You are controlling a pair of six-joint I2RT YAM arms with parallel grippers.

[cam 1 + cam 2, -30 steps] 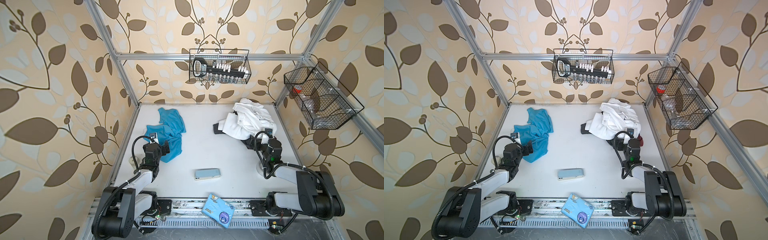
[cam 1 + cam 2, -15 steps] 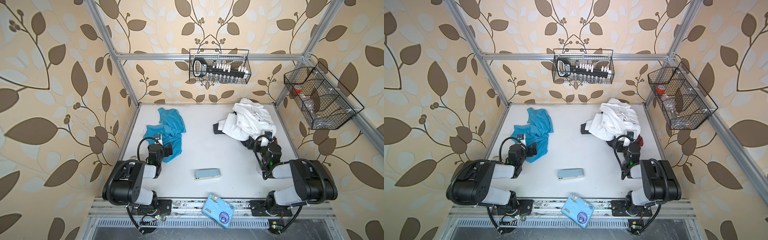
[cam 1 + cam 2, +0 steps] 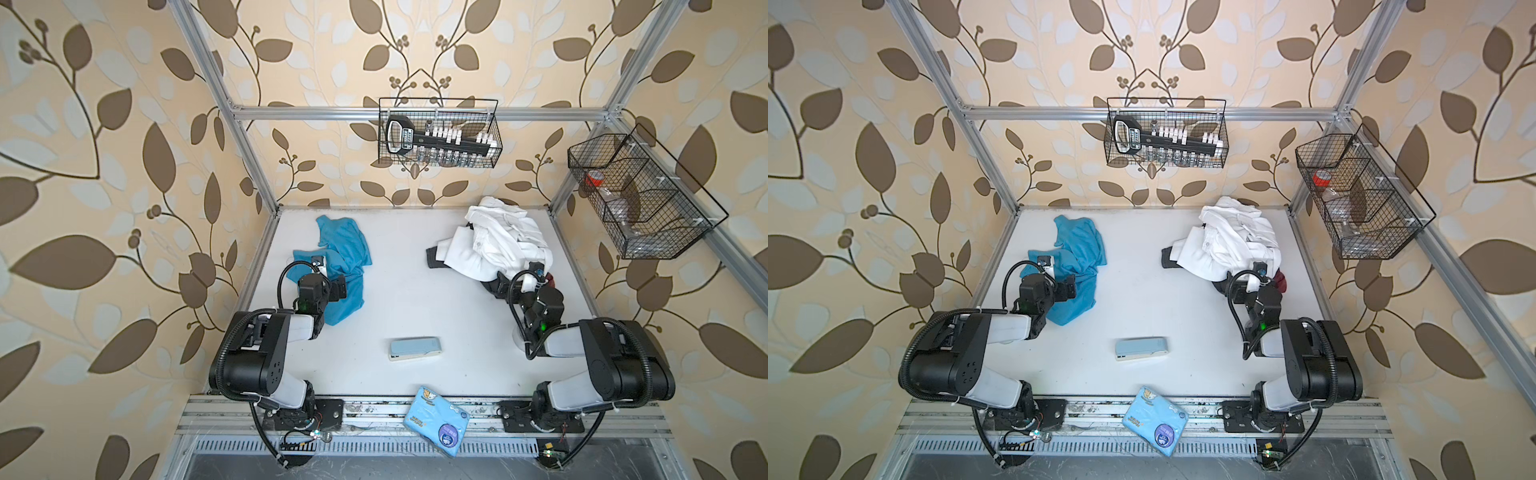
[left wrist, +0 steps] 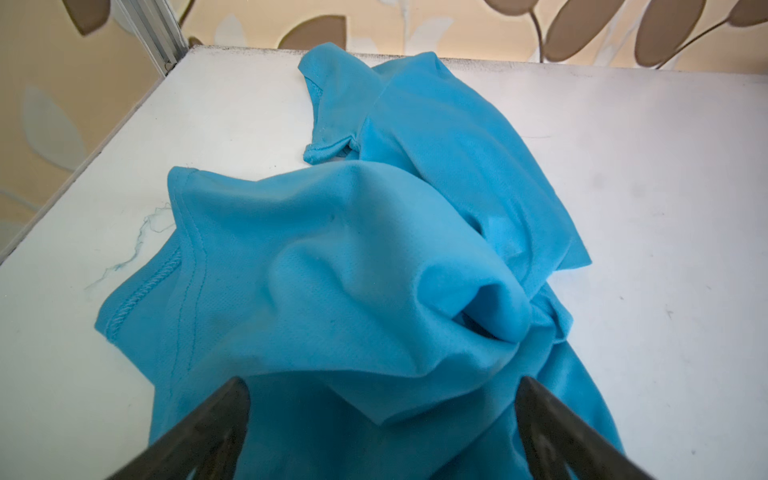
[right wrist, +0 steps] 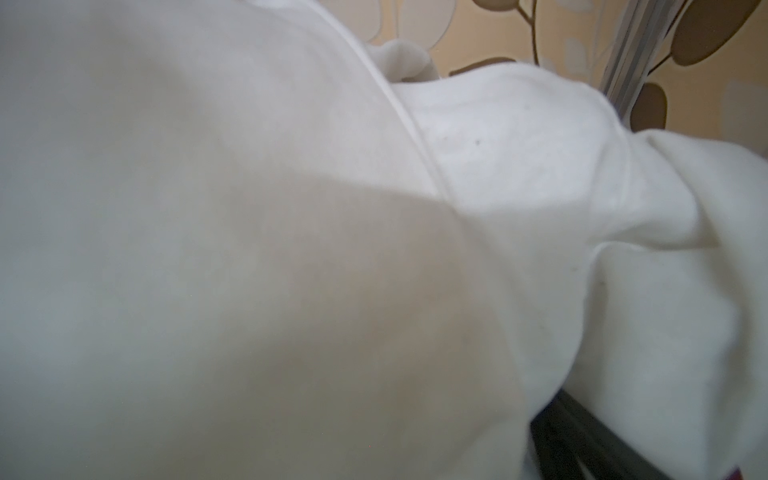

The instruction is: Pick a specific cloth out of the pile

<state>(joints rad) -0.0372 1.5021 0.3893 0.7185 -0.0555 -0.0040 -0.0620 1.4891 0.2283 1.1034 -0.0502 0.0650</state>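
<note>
White table point(image 3: 415, 299), turquoise cloth point(image 4: 374, 257) under open left hand point(image 4: 382, 415), right hand point(image 3: 521, 276) open at pile point(image 3: 494, 245)

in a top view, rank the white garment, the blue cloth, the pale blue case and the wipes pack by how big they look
1. white garment and blue cloth: look alike, unranked.
2. wipes pack: nearer the camera, so unsure.
3. pale blue case.

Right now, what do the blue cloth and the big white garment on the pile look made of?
Blue cloth: soft matte knit, probably polyester or cotton jersey; fine mesh texture, stitched hems, loose folds. White garment: thicker matte fabric, possibly cotton; rounded bulky folds and a raised seam. Fibre is uncertain.
</note>
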